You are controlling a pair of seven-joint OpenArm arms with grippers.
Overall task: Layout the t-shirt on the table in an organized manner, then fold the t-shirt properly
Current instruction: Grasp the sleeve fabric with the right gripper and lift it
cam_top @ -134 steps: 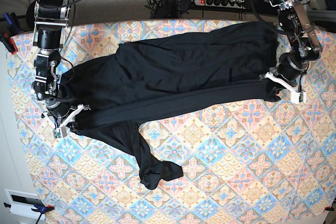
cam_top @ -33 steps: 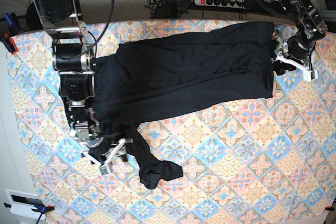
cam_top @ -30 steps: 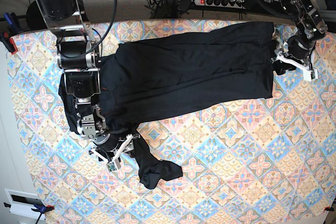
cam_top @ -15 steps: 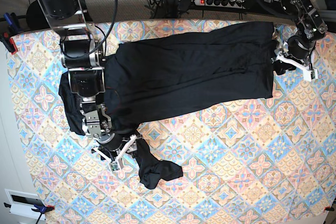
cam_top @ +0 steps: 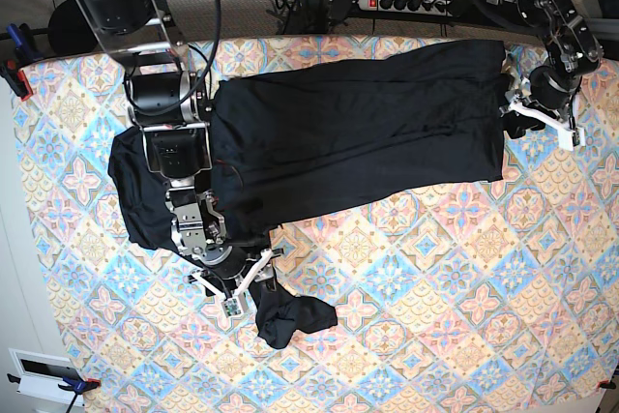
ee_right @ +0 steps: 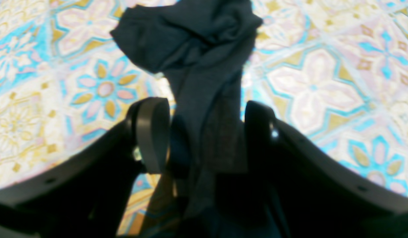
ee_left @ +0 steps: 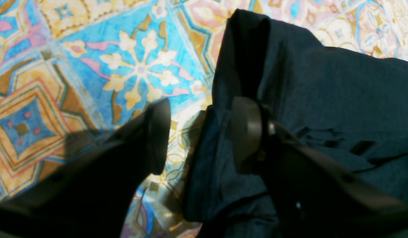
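Observation:
The black t-shirt (cam_top: 358, 132) lies spread across the far half of the patterned table (cam_top: 464, 268). A twisted strip of it trails to a bunched end (cam_top: 290, 321) near the front left. My right gripper (cam_top: 244, 285) stands open astride that strip. In the right wrist view the strip (ee_right: 207, 99) runs between the fingers (ee_right: 151, 132) up to the bunched end (ee_right: 187, 33). My left gripper (cam_top: 530, 119) is at the shirt's right edge. In the left wrist view it (ee_left: 201, 135) is open, with a folded shirt edge (ee_left: 204, 158) between the fingers and bare table (ee_left: 134, 69) beside it.
A power strip (cam_top: 406, 2) and cables lie behind the table's far edge. A red clamp (cam_top: 14, 74) grips the left edge, and a blue clamp (cam_top: 73, 384) and a white box (cam_top: 39, 369) sit at the front left corner.
My right arm has slid toward the front right along the shirt's lower left part, onto the twisted strip, covering part of the shirt's left side. The left arm has moved a little.

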